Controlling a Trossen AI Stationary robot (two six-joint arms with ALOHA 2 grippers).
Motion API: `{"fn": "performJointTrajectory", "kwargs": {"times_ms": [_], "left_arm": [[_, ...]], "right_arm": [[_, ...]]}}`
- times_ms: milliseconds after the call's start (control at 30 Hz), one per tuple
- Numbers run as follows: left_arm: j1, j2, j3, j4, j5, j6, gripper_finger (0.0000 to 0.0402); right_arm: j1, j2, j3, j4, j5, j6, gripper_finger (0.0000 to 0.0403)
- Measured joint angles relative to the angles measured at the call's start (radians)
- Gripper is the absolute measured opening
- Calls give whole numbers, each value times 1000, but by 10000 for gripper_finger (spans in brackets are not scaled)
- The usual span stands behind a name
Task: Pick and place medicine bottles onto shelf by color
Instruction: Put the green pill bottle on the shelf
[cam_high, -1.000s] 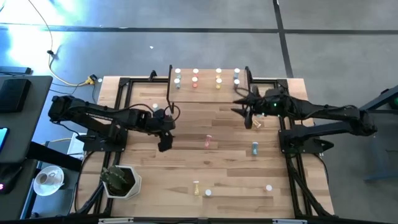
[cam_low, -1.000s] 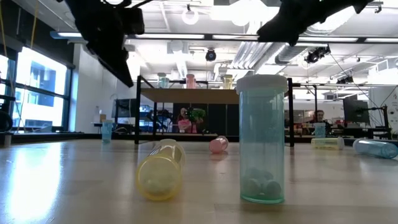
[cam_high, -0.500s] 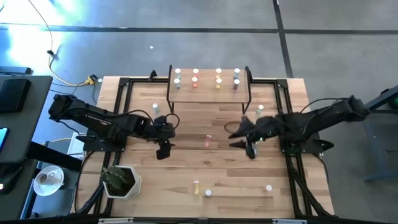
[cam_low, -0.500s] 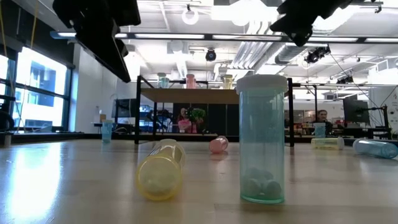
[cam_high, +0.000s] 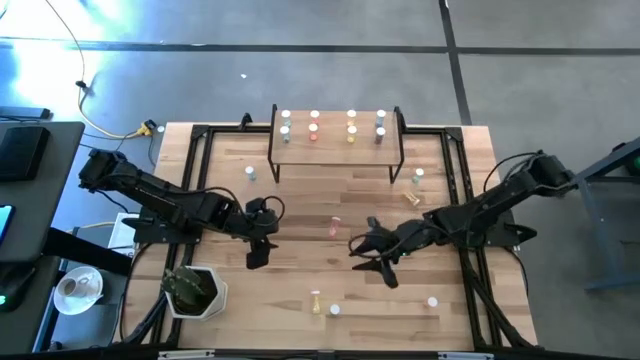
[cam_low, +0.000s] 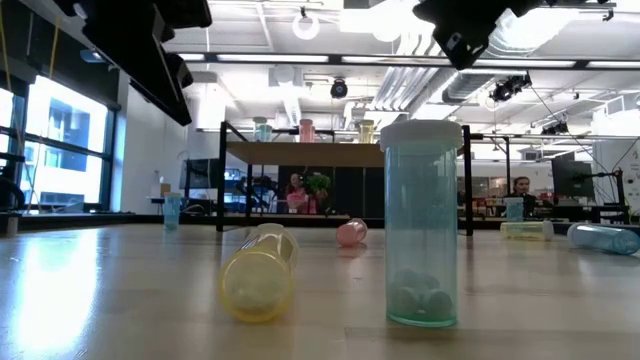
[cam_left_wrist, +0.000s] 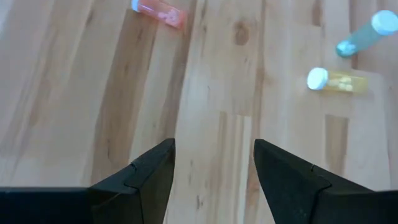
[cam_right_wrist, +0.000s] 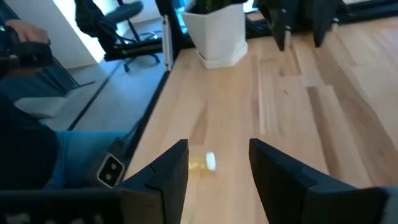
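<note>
Both dark two-finger pincers are spread and hold nothing: the left gripper (cam_high: 258, 255) over bare wood, the right gripper (cam_high: 366, 255) beside a pink plastic bottle (cam_high: 335, 226) lying toward the light-wood shelf (cam_high: 336, 146).

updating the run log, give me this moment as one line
left gripper: open, empty | right gripper: open, empty | shelf: eight bottles | pink bottle: lying mid-table

- Shelf (cam_high: 336, 145) stands at the desk's (cam_high: 300, 200) far edge, eight bottles (cam_high: 314, 124) on it.
- Loose bottles (cam_high: 334, 226) lie mid-desk and near the front edge.
- Plant pot (cam_high: 193, 291) sits at the front-left corner.
</note>
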Motion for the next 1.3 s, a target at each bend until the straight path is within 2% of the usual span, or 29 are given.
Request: {"fn": "performJointTrajectory", "kwargs": {"times_ms": [433, 600, 700, 767, 900, 1000, 1067, 1300], "left_arm": [[-56, 0, 0, -2, 0, 5, 209], [-63, 0, 0, -2, 1, 7, 209], [-62, 1, 0, -1, 1, 1, 209], [-62, 1, 0, 0, 1, 1, 209], [-62, 1, 0, 0, 1, 0, 209], [-62, 1, 0, 0, 1, 0, 209], [-62, 1, 0, 1, 1, 0, 209], [-62, 1, 0, 3, 2, -15, 209]], "right_arm": [[93, 184, 0, 399, 21, -48, 161], [140, 194, 50, 420, 14, -66, 161], [159, 194, 135, 347, -18, -139, 161], [173, 194, 209, 230, -12, -183, 161], [201, 194, 357, -204, 129, -230, 161], [216, 203, 416, -431, 201, -187, 161], [220, 203, 420, -488, 203, -158, 161], [227, 219, 393, -502, 203, 14, 161]]}}
